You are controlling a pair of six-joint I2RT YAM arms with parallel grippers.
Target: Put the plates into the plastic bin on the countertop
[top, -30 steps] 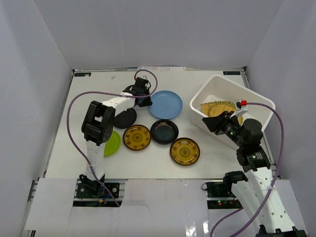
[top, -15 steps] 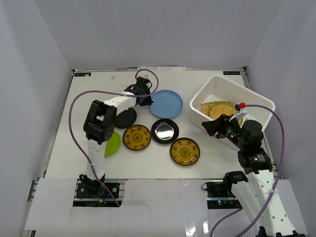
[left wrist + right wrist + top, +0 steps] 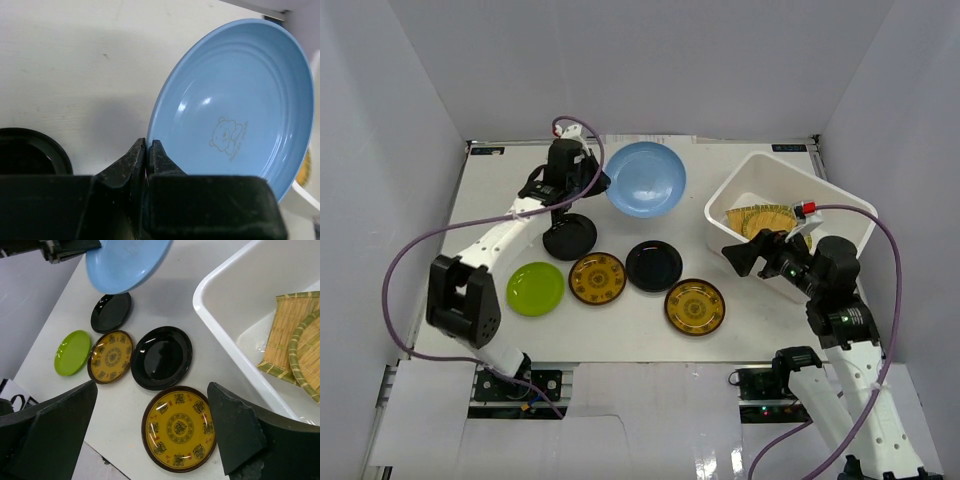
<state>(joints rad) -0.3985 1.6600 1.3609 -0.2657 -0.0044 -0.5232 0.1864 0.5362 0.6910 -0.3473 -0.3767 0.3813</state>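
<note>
My left gripper point(image 3: 592, 182) point(image 3: 149, 145) is shut on the rim of the light blue plate point(image 3: 647, 178) point(image 3: 240, 100), which hangs tilted above the back of the countertop point(image 3: 620, 335). My right gripper point(image 3: 742, 256) point(image 3: 151, 390) stands wide open and empty beside the near left wall of the plastic bin point(image 3: 820, 190) point(image 3: 225, 335). Tan woven plates point(image 3: 765, 217) point(image 3: 305, 347) lie inside the bin. Below the right gripper lie an amber plate point(image 3: 695, 306) point(image 3: 180, 427) and a black plate point(image 3: 654, 265) point(image 3: 161, 357).
Further left on the countertop lie a second amber plate point(image 3: 597, 277) point(image 3: 111, 356), a lime green plate point(image 3: 536, 288) point(image 3: 72, 352) and a second black plate point(image 3: 569, 236) point(image 3: 111, 312). White walls close in on three sides. The left arm's purple cable point(image 3: 405, 265) loops over the left edge.
My left arm has raised the blue plate off the countertop and tipped it up, moving back and left. My right gripper has barely moved beside the left wall of the bin.
</note>
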